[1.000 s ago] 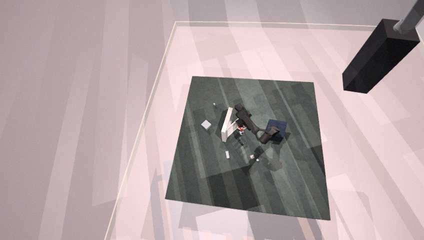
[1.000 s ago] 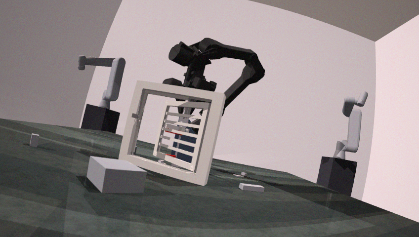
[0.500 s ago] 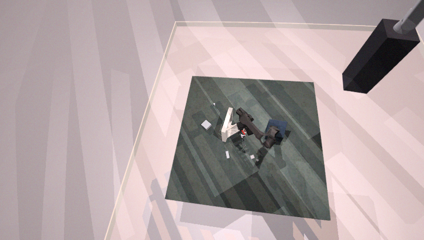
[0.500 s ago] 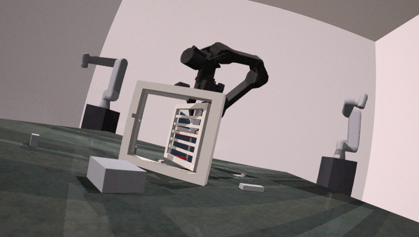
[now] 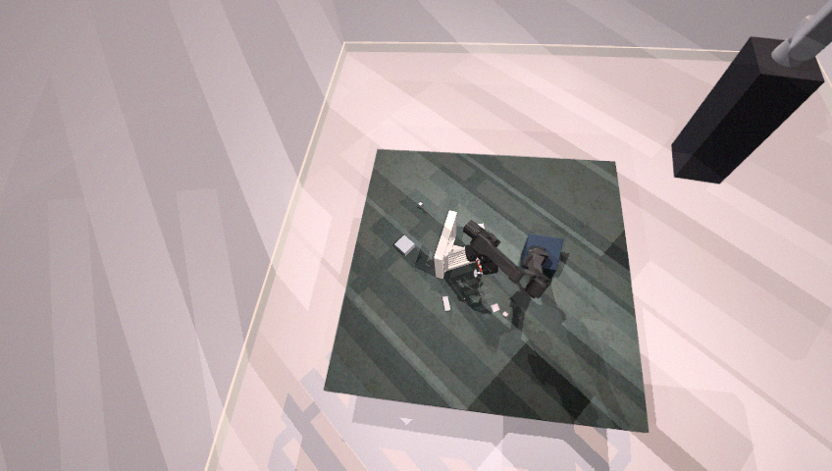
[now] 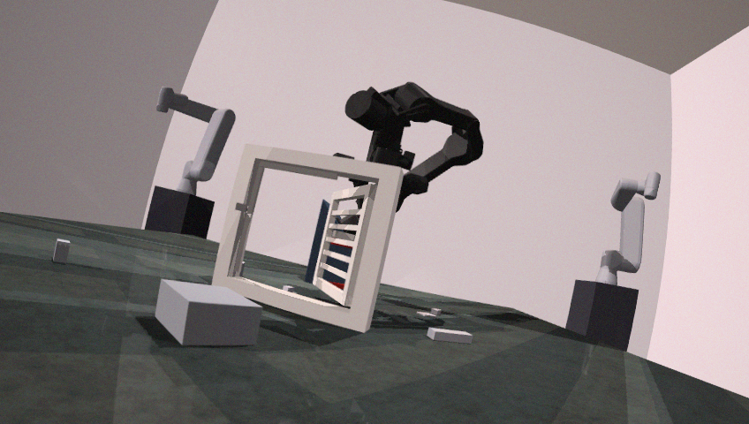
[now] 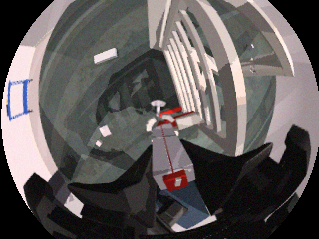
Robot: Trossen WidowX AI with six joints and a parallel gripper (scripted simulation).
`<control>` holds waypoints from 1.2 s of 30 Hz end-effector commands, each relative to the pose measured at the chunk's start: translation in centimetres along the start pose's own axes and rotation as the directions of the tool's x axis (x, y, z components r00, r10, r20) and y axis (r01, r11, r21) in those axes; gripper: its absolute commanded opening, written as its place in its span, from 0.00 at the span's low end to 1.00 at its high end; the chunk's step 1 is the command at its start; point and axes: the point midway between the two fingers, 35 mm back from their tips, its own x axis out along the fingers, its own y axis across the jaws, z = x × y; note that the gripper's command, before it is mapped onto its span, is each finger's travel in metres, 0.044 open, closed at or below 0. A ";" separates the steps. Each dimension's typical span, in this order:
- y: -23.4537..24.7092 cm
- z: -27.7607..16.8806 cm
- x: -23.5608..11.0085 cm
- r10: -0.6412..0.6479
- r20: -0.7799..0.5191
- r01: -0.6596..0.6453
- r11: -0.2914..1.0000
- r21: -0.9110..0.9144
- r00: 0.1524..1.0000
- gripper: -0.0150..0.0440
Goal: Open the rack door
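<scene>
The white slatted door point(image 5: 459, 256) point(image 6: 339, 302) point(image 7: 228, 95) stands swung well out from its white frame point(image 5: 440, 265) point(image 6: 374, 236) on the arm's side. I cannot tell its exact angle. My gripper point(image 7: 166, 146) is shut on the grey upright handle point(image 7: 170, 144), which has a red cap and a red line. The black fingers press on both its sides. Red and white parts show at the handle's lower end in the wrist view. In the exterior view the fingertips and the handle are mostly hidden behind the door and the frame.
A large grey box point(image 5: 403, 244) point(image 6: 210, 317) lies beyond the frame. A white block point(image 5: 445, 303) point(image 6: 449, 335) point(image 7: 105, 55) lies off the hinge side. Two small pieces lie nearer the blue arm base point(image 5: 551, 241) point(image 6: 317, 241). A small block point(image 5: 420, 203) point(image 6: 61, 251) stands past the latch side.
</scene>
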 end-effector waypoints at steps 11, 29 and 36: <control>2.9 0.9 0.0 0.002 0.006 -0.003 0.981 0.194 1.000 0.30; 6.3 2.5 0.0 0.003 0.007 -0.006 0.914 0.406 1.000 0.30; 7.5 3.3 -0.1 0.003 0.008 -0.007 0.876 0.482 1.000 0.30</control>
